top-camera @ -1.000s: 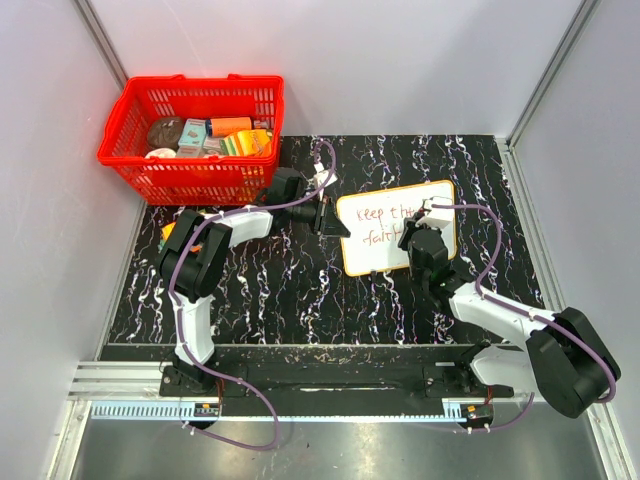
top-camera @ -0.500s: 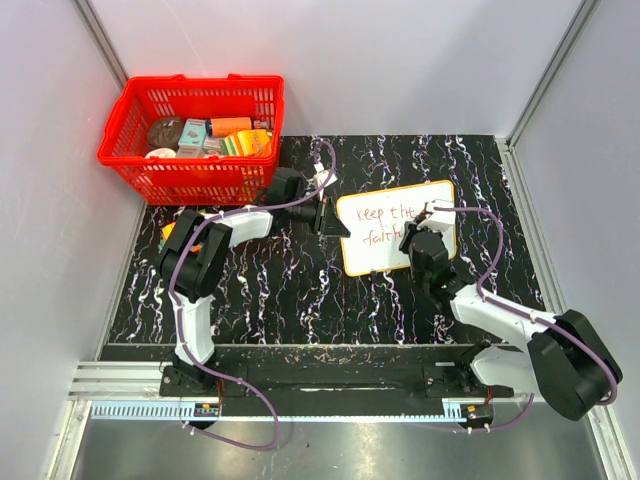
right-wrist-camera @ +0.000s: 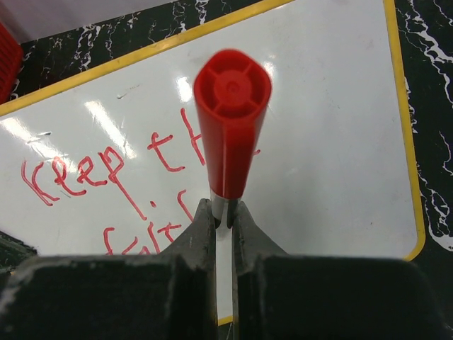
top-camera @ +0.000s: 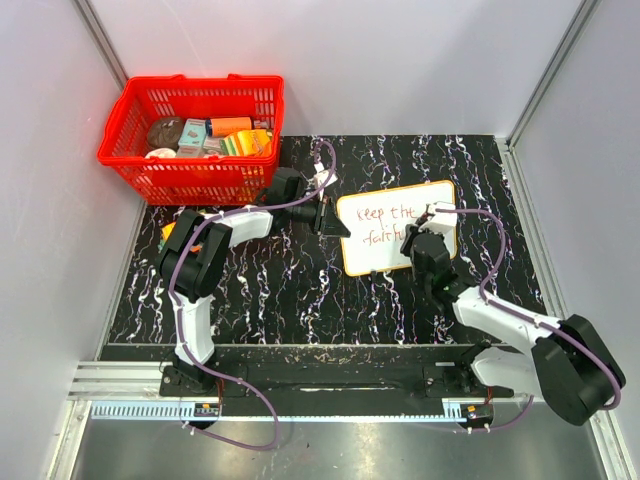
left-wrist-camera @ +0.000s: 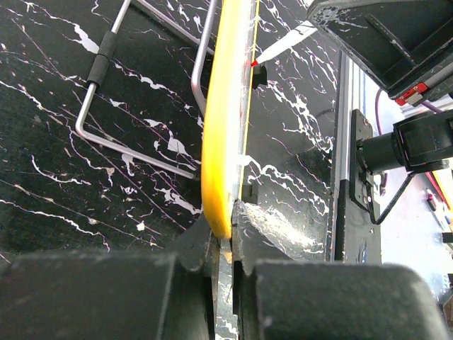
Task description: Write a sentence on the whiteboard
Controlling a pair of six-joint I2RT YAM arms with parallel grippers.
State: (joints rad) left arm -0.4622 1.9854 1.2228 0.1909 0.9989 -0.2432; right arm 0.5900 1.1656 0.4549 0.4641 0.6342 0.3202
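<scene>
Whiteboard (top-camera: 375, 258) with red basket (top-camera: 192, 125) to its upper left: left gripper (left-wrist-camera: 225, 244) clamped on board's yellow left rim, edge-on in left wrist view; right gripper (right-wrist-camera: 224, 212) grasping red marker (right-wrist-camera: 231, 127) above the sentence (right-wrist-camera: 85, 173), marker not discernible overhead

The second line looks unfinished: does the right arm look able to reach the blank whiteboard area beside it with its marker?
Probably yes. The right gripper holds the red marker directly over the whiteboard, nothing lies on the blank part, and the left gripper clamps only the opposite edge.
</scene>
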